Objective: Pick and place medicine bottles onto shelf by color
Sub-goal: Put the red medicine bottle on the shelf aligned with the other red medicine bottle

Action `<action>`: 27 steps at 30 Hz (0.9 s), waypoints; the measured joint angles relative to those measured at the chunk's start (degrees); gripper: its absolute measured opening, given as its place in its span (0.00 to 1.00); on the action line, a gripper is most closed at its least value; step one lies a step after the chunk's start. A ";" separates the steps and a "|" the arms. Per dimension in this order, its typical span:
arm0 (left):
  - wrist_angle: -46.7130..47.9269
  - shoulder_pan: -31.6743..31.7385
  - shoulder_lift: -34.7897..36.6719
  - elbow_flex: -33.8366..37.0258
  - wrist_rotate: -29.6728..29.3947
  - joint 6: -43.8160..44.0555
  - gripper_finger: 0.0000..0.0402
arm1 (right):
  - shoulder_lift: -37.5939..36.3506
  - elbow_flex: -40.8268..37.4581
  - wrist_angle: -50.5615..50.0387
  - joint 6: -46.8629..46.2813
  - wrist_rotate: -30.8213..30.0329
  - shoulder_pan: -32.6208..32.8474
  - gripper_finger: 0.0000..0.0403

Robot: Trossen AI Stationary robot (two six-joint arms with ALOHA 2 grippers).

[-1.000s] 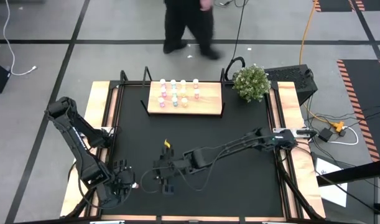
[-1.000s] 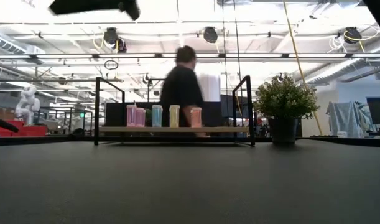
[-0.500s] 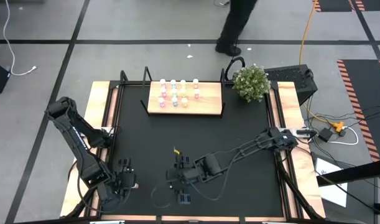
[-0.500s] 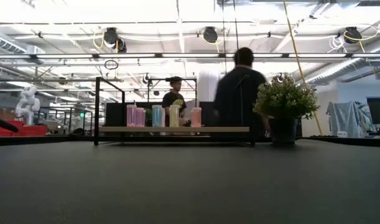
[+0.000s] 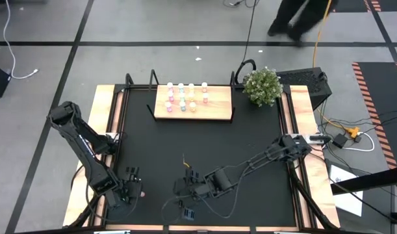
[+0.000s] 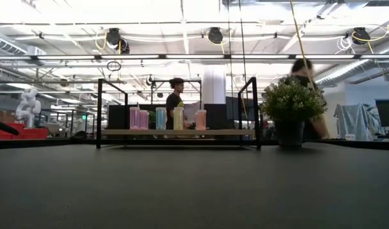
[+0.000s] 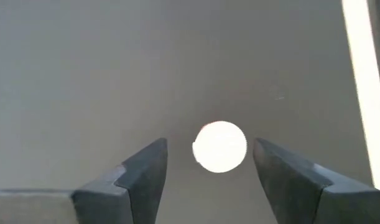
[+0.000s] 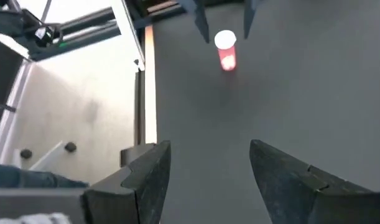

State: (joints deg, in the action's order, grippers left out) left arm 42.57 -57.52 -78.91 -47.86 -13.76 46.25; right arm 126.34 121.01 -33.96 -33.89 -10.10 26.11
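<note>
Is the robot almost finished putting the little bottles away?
Nearly. Done: a bunch of medicine bottles already stand on the shelf. In hand: the left gripper is open right above one last red bottle standing on the black table, not gripping it yet. Left: grab it and carry it to the shelf. The right gripper is open and empty.

Both arms reach low, left end effector (image 7: pixel 208 171) and right end effector (image 8: pixel 208 171) open.
</note>
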 joint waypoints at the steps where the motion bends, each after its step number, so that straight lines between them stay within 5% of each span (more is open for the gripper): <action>1: -1.34 0.00 0.00 0.45 0.28 -0.80 0.59 | 0.00 -0.25 0.55 -0.65 -0.76 0.30 0.53; 27: -6.06 0.07 0.00 3.15 1.84 -10.40 0.34 | 0.00 -0.99 6.82 -8.17 -7.85 0.30 0.53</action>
State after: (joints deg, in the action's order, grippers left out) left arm 36.51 -57.45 -78.91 -44.71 -11.92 35.84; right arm 126.34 120.03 -27.14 -42.05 -17.96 26.41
